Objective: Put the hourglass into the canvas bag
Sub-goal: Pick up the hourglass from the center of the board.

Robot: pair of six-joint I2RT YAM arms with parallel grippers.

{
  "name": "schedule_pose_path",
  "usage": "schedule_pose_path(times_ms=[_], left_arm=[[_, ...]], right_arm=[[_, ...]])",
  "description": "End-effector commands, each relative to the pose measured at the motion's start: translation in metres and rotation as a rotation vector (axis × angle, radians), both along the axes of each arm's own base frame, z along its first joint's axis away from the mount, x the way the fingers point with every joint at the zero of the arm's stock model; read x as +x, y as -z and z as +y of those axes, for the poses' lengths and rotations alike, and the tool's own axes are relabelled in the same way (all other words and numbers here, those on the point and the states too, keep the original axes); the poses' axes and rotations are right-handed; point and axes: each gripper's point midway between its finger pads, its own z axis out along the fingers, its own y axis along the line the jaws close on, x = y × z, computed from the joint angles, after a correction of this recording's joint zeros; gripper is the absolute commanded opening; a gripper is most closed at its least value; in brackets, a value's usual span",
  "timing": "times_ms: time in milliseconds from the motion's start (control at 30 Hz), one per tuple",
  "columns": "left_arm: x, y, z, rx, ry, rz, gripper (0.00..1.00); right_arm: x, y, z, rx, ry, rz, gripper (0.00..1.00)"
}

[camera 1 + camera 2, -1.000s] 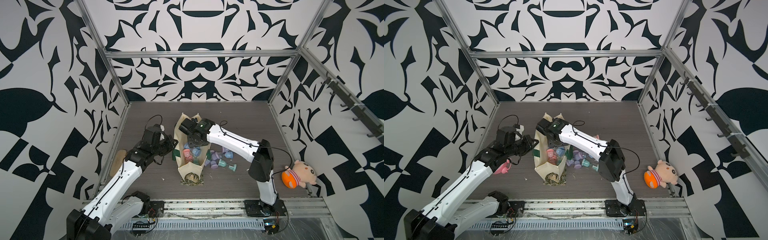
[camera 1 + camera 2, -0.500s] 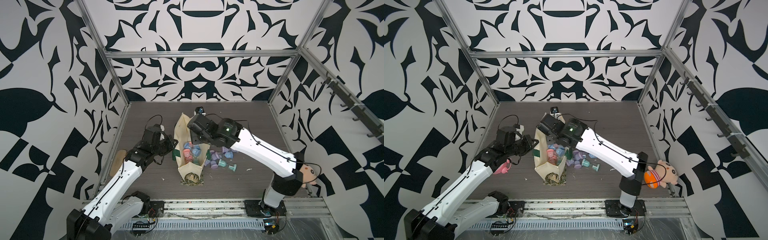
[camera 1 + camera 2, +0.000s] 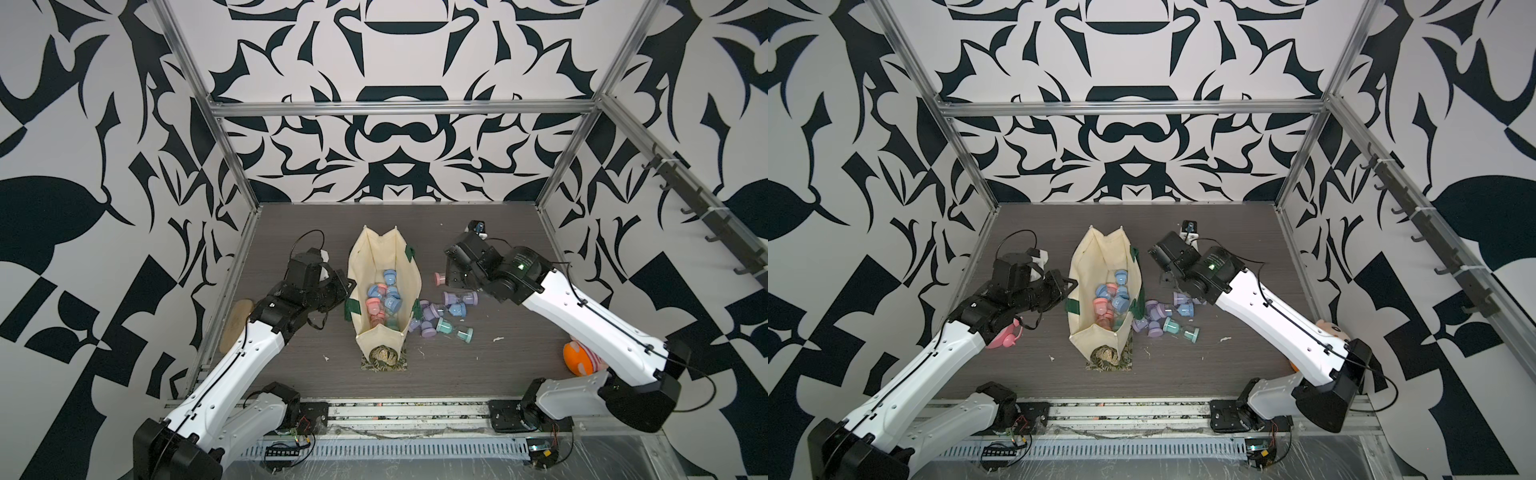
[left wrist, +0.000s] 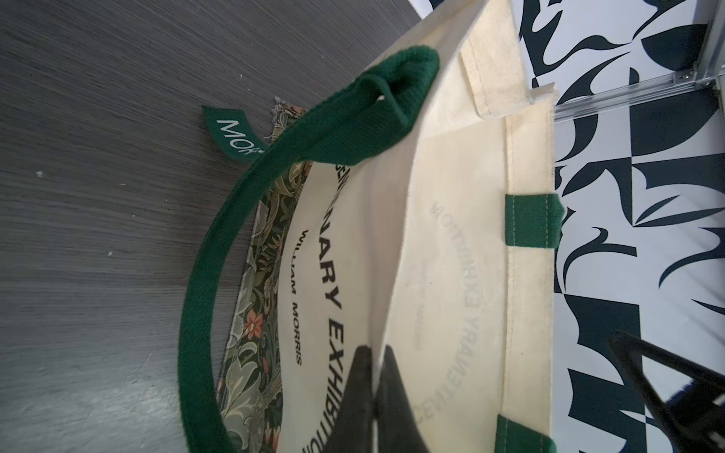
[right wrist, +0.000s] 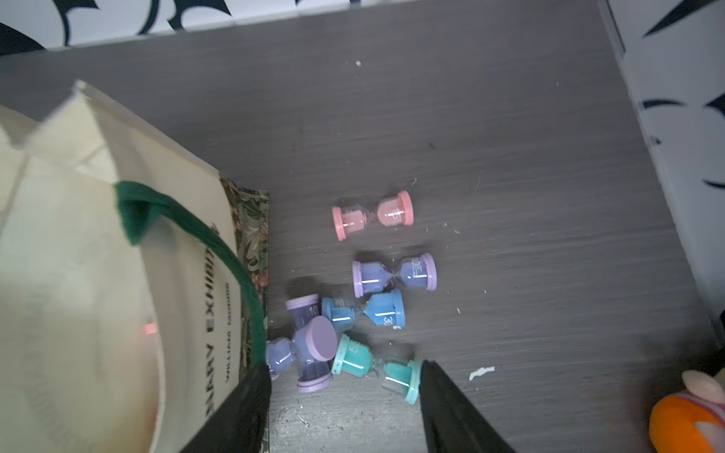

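You have several bagged hourglasses (image 3: 386,299) inside the canvas bag (image 3: 365,266) and a cluster of loose hourglasses (image 3: 444,327) on the table (image 3: 478,374) just beside it, so the work is part done; your left gripper (image 4: 374,353) pinches the bag's wall, and your right gripper (image 5: 344,370) hovers over the cluster, jaws apart and empty.

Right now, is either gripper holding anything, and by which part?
The left gripper pinches the canvas bag by the rim of its side wall. The right gripper is open and holds nothing.
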Motion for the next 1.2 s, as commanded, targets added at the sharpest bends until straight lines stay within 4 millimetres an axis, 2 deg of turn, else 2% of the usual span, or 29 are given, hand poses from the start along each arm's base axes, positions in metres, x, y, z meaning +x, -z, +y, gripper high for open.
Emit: schedule_pose_path(times_ms=[0, 67, 300, 500, 700, 1167], left_arm=[[-0.002, -0.003, 0.0, 0.005, 0.012, -0.019, 0.0], [-0.002, -0.003, 0.0, 0.005, 0.011, -0.019, 0.0], [-0.004, -0.002, 0.001, 0.007, 0.014, -0.018, 0.0], [-0.004, -0.001, 0.001, 0.005, 0.015, -0.018, 0.0], [-0.004, -0.001, 0.0, 0.004, 0.016, -0.019, 0.0], [-0.003, -0.001, 0.0, 0.004, 0.017, -0.017, 0.0]], right_arm=[[0.001, 0.019, 0.01, 0.148, 0.001, 0.061, 0.68], [0.001, 0.038, 0.01, 0.164, 0.01, 0.1, 0.68], [-0.005, 0.099, 0.033, 0.252, -0.011, 0.244, 0.69], [-0.007, 0.135, 0.046, 0.285, -0.01, 0.315, 0.7], [-0.01, 0.157, 0.052, 0.297, -0.003, 0.354, 0.7], [-0.009, 0.183, 0.06, 0.328, 0.008, 0.382, 0.64]])
